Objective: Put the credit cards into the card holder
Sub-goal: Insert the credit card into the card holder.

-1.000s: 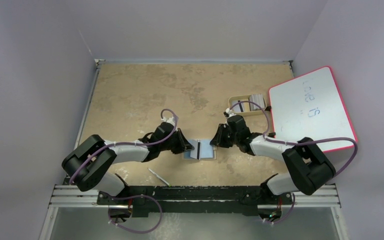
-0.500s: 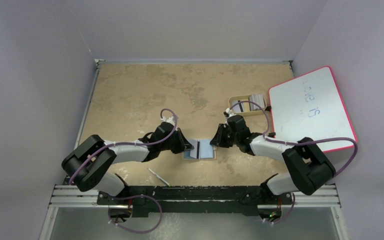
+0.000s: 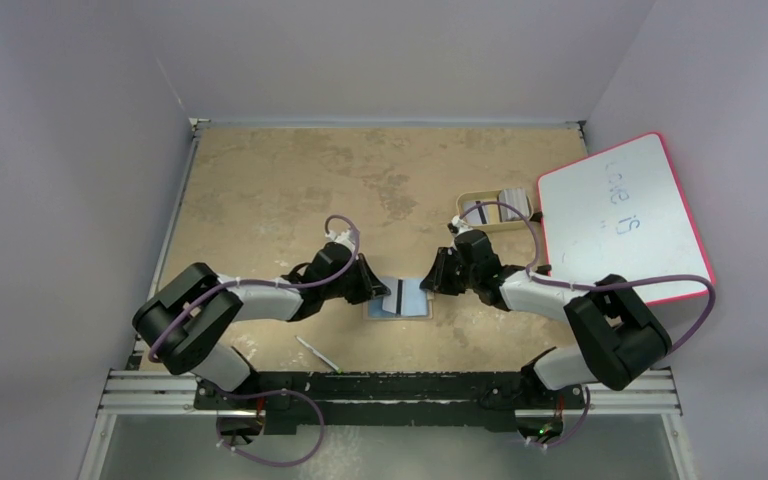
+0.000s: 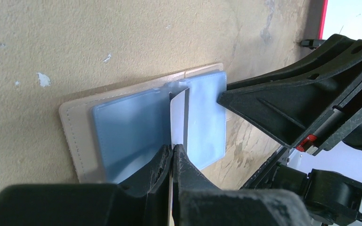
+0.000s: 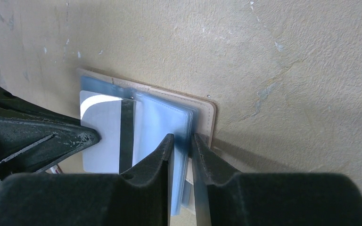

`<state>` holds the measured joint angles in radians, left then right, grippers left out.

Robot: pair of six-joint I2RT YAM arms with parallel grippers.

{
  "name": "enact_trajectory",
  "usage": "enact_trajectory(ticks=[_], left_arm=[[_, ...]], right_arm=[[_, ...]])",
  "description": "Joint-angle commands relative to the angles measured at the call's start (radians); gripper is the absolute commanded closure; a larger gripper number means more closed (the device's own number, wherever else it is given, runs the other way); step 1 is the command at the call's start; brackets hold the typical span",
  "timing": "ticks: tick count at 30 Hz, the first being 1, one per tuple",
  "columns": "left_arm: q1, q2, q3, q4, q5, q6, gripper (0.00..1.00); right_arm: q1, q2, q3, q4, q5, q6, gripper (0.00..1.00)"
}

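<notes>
Card (image 4: 178, 115), clamped edge-on in our left pincer (image 4: 174, 157), stands at the fold of the open card holder (image 4: 122, 129); right pincer (image 5: 184, 143) grips its sleeves. We should tilt the card flatter, then slide gently.

Tan holder, blue pockets
The card holder (image 4: 127, 125) was tan with blue-grey sleeves; the card (image 5: 101, 132) showed white, black-striped.

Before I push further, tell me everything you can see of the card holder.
The card holder lies open on the table between the arms: a tan, stitched, leather-like cover with translucent blue-grey plastic pockets inside. The right gripper is shut on the edge of some pocket leaves. A credit card, pinched by the left gripper, meets the pockets near the fold.
</notes>
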<state>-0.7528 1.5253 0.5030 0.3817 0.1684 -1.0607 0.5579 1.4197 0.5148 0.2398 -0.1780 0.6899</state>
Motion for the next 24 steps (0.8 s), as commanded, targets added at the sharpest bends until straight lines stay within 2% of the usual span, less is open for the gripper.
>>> enact_trajectory(ticks=[1,15,19,24], left_arm=[[0.003,0.026,0.008,0.037,-0.034,0.055,1.0],[-0.045,0.06,-0.028,0.154,-0.046,-0.015,1.0],[-0.049,0.047,-0.029,0.143,-0.046,-0.037,0.89],[-0.049,0.024,-0.01,0.082,-0.063,-0.031,0.79]], right_arm=[[0.004,0.011,-0.017,0.024,0.003,-0.006,0.79],[0.004,-0.002,-0.035,0.052,0.007,0.033,0.79],[0.004,-0.036,-0.013,0.001,0.036,0.029,0.72],[0.004,-0.118,0.018,-0.078,0.057,0.019,0.7]])
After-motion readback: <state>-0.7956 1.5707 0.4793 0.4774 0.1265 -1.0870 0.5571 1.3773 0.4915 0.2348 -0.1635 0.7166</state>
